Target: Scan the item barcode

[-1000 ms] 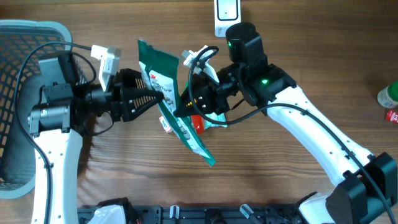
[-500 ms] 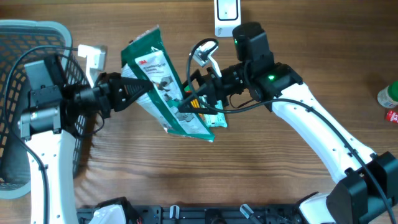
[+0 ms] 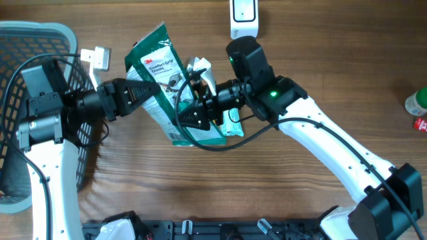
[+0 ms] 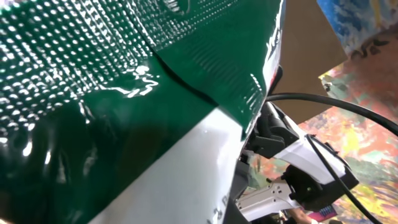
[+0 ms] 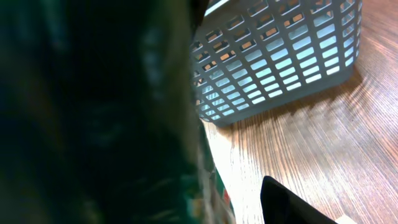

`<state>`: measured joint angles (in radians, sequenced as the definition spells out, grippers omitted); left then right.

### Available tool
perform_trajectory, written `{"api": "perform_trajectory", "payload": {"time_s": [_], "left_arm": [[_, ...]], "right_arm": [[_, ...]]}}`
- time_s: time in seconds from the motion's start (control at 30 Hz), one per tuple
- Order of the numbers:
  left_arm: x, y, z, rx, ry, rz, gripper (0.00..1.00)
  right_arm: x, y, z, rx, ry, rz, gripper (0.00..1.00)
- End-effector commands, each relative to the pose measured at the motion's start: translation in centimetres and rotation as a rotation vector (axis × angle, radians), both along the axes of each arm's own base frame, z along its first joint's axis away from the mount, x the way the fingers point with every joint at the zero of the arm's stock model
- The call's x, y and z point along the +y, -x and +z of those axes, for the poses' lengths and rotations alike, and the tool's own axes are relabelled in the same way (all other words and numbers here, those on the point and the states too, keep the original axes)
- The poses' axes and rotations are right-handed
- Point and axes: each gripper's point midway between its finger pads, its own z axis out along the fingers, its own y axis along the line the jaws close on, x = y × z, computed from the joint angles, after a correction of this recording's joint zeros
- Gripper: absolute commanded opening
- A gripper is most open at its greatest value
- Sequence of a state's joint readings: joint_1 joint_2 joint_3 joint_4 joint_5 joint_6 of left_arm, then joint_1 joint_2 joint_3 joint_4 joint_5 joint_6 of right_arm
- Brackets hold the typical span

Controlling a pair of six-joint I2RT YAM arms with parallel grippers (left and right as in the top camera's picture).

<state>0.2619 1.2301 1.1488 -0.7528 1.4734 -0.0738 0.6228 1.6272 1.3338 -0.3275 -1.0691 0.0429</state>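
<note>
The item is a green 3M glove package, held tilted above the table between both arms. My left gripper is shut on its left edge; the package fills the left wrist view and hides those fingers. My right gripper is at the package's lower right side, jaws apart. In the right wrist view the package is a dark blur on the left. One dark fingertip stands clear of it, with bare wood between. No barcode shows in any view.
A grey mesh basket stands at the left edge, also in the right wrist view. A white device stands at the back centre. A small teal packet lies under the right arm. A green-capped bottle is at the far right.
The left gripper closed on the package and drew it left and up. The right gripper let go, opened, then moved back left against the package's lower right side.
</note>
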Motion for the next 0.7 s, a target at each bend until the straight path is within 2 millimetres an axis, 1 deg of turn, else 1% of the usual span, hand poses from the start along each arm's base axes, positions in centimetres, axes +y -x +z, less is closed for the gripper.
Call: {"api": "perform_trajectory", "payload": {"time_s": [0.0,0.07,0.13,0.17,0.2,0.23,0.27,0.33,0.37,0.4,0.43,0.47,0.53,0.6,0.63,0.67], "left_arm": [[0.1,0.1,-0.2,0.018,-0.007,0.016,0.04],[0.1,0.1,-0.3,0.026,-0.005,0.016,0.04],[0.1,0.2,-0.3,0.032,-0.004,0.016,0.06],[0.1,0.2,-0.3,0.032,-0.004,0.017,0.07],[0.1,0.2,-0.3,0.032,-0.005,0.017,0.09],[0.1,0.1,-0.3,0.033,-0.007,0.019,0.11],[0.1,0.1,-0.4,0.034,-0.012,0.024,0.16],[0.2,-0.1,-0.7,0.038,-0.025,0.036,0.35],[0.4,-0.4,-1.1,0.049,-0.043,0.055,0.72],[0.6,-0.7,-1.7,0.07,-0.07,0.082,1.0],[0.9,-0.9,-2.5,0.102,-0.106,0.117,1.0],[1.5,-1.1,-4.0,0.154,-0.172,0.172,1.0],[2.5,-0.4,-6.7,0.204,-0.321,0.237,1.0],[3.1,0.8,-8.0,0.229,-0.419,0.257,1.0],[3.6,1.7,-8.6,0.242,-0.485,0.276,1.0],[3.9,2.2,-8.9,0.256,-0.516,0.294,1.0]], "right_arm": [[-0.2,0.3,1.3,-0.037,-0.041,0.024,0.64],[-0.1,0.3,1.8,-0.055,-0.061,0.03,0.62],[-0.1,0.8,2.5,-0.064,-0.098,0.069,0.54],[-0.1,0.9,2.9,-0.067,-0.111,0.079,0.31],[0.0,0.8,2.9,-0.067,-0.112,0.075,0.13],[0.0,0.6,2.8,-0.063,-0.105,0.062,0.05],[-0.1,0.4,2.6,-0.058,-0.092,0.045,0.05],[-0.9,0.0,2.5,-0.038,-0.074,0.02,0.05],[-1.7,-0.5,2.5,-0.024,-0.054,-0.015,0.05],[-2.7,-0.8,2.5,-0.004,-0.028,-0.051,0.05],[-3.5,-0.7,2.7,0.014,-0.014,-0.069,0.05],[-4.5,-0.5,3.0,0.037,0.0,-0.089,0.05],[-6.2,0.0,3.3,0.068,0.047,-0.146,0.05],[-7.8,0.3,2.7,0.048,0.133,-0.229,0.05],[-8.8,0.6,2.5,0.026,0.182,-0.274,0.05],[-9.4,1.0,2.7,0.015,0.202,-0.294,0.05]]}}
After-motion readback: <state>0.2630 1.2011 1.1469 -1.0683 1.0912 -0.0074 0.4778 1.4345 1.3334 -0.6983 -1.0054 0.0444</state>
